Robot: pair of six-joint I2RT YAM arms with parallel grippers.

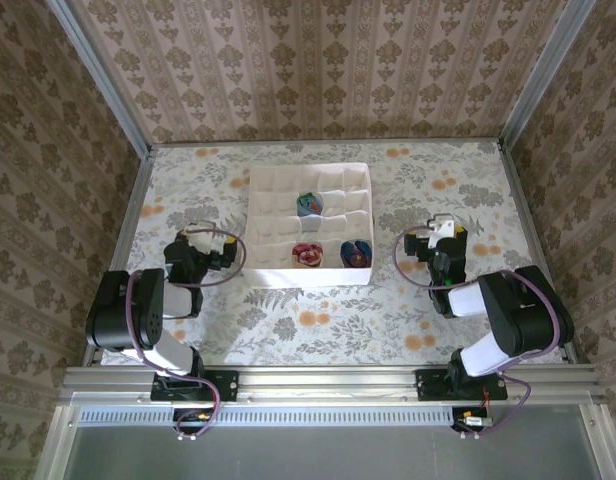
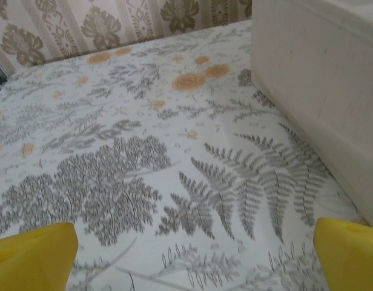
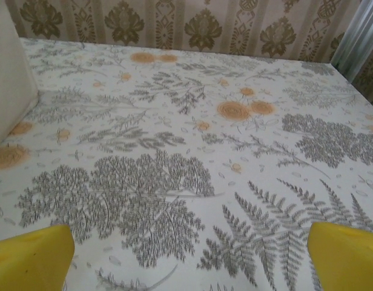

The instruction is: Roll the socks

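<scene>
While both arms sit folded low at the near edge, the left fingers [image 2: 35, 257] stand wide apart, yellow tips hanging over bare tabletop [image 2: 144, 151] with nothing between them. The right fingers [image 3: 29, 257] are spread just as wide and are just as empty, over the fern print. From above, the left fingers [image 1: 201, 240] lie just off the box's [image 1: 308, 277] left wall and the right fingers [image 1: 438, 232] a little way off its right wall; neither touches it. The box's side fills the right of the left wrist view [image 2: 320, 79] and clips the left edge of the right one [image 3: 8, 79]. All three socks sit bundled inside the box, each in its own compartment: the grey-blue sock [image 1: 308, 203] about the middle, the peach sock [image 1: 308, 255] in the nearest row below it, and the purple sock [image 1: 356, 252] in that same row toward the right end.
</scene>
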